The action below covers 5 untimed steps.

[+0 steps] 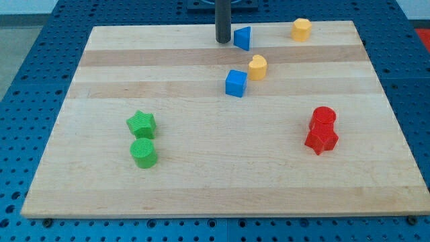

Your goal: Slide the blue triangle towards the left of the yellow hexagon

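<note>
My tip (222,42) rests on the board close to the top edge, about midway along it. It is a bare rod end, so it has nothing to open or close and holds nothing; it can only push. Just beside it, on the view's right, stands the blue triangle (242,37); whether the two touch I cannot tell, since any gap between them is very narrow.

Further along the same top edge, toward the top right corner, sits the yellow hexagon (302,29), well apart from the triangle. So tip, triangle and hexagon lie nearly in one line along the top edge, with the tip on the far side of the triangle from the goal. I judge that a push toward the view's right would carry the triangle to the hexagon's left side, stopping short of it.

Below the triangle, toward the board's middle, a yellow heart-like block (257,66) and a blue cube (236,83) sit clear of that line.
</note>
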Motion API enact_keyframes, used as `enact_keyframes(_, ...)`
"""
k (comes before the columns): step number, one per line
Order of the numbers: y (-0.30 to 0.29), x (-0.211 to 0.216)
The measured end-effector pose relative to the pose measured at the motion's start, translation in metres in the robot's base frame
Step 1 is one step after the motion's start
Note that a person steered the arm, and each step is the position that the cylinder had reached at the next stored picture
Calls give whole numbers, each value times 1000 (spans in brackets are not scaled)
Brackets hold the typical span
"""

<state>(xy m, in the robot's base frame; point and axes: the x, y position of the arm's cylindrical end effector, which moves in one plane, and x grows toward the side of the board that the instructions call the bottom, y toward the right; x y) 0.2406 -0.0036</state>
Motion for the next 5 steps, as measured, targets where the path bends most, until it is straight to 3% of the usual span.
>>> enact_keyframes(3,-7,16)
enact_keyframes(5,33,6)
